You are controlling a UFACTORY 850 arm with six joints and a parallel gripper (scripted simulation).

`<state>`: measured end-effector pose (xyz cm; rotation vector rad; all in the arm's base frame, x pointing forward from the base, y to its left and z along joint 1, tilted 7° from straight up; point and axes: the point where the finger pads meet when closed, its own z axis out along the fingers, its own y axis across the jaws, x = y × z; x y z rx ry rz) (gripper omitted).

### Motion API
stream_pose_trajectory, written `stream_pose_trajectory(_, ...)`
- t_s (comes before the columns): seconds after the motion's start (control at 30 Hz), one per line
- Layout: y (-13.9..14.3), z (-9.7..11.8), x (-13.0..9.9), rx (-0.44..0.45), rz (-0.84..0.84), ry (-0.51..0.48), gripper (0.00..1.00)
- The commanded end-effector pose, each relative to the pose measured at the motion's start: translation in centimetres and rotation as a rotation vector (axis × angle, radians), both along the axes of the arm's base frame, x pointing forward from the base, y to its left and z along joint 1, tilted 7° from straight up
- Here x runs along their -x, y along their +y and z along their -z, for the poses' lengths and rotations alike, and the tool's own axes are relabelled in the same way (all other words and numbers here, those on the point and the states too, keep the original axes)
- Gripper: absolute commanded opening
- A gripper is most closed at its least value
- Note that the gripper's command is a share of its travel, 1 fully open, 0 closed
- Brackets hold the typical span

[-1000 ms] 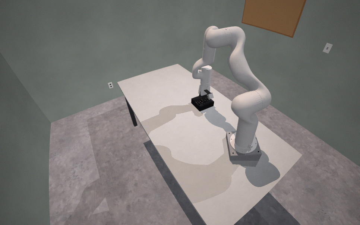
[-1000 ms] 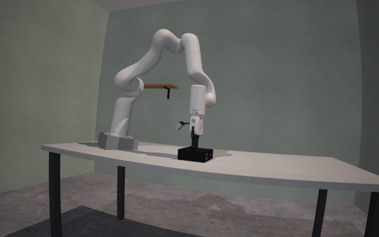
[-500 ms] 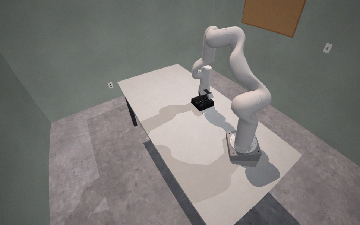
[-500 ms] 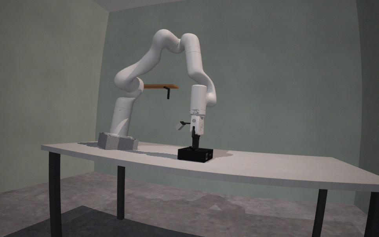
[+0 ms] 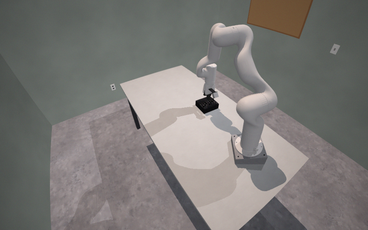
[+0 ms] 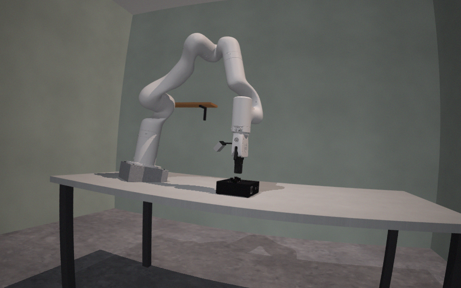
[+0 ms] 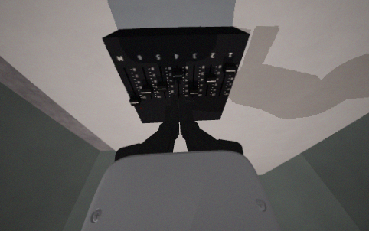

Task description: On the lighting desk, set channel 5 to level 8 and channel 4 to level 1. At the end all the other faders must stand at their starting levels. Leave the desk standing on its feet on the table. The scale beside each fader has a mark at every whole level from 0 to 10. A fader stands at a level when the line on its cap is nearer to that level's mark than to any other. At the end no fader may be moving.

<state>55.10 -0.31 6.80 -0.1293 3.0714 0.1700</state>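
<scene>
The black lighting desk [image 5: 205, 108] [image 6: 234, 189] [image 7: 172, 40] stands on its feet on the white table [image 5: 189, 141] [image 6: 306, 203]. In the wrist view its tracks read M, 6, 5, 4, 3, 2, 1 from left to right. The channel 4 cap [image 7: 177, 73] sits toward the labelled far end. The channel 5 cap [image 7: 162, 89] sits nearer the middle of its track. My gripper [image 5: 207, 95] [image 6: 237, 171] [image 7: 178, 103] is shut and empty. It hangs a short way above the desk, touching nothing, its tips in line with the near end of the channel 4 track.
The arm's grey base block [image 5: 249, 158] [image 6: 142, 175] stands on the table near the desk. A wooden shelf [image 5: 279, 16] [image 6: 195, 105] is fixed to the wall behind, well above the table.
</scene>
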Motion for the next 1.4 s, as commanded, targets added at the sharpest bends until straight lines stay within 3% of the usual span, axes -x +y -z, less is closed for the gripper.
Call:
stream_pose_trajectory(0.0, -0.09, -0.81, -0.05, 0.0, 0.0, -0.002, 0.0)
stream_pose_trajectory(0.63, -0.12, -1.07, -0.03, 0.0, 0.003, -0.002, 0.0)
stream_pose_trajectory(0.93, -0.19, -1.04, 0.05, -0.005, 0.082, 0.007, 0.0)
stream_pose_trajectory(1.13, -0.36, -0.97, 0.28, -0.017, 0.287, 0.03, 0.0)
stream_pose_trajectory(1.37, -0.69, -0.82, 0.75, -0.043, 0.7, 0.078, 0.0)
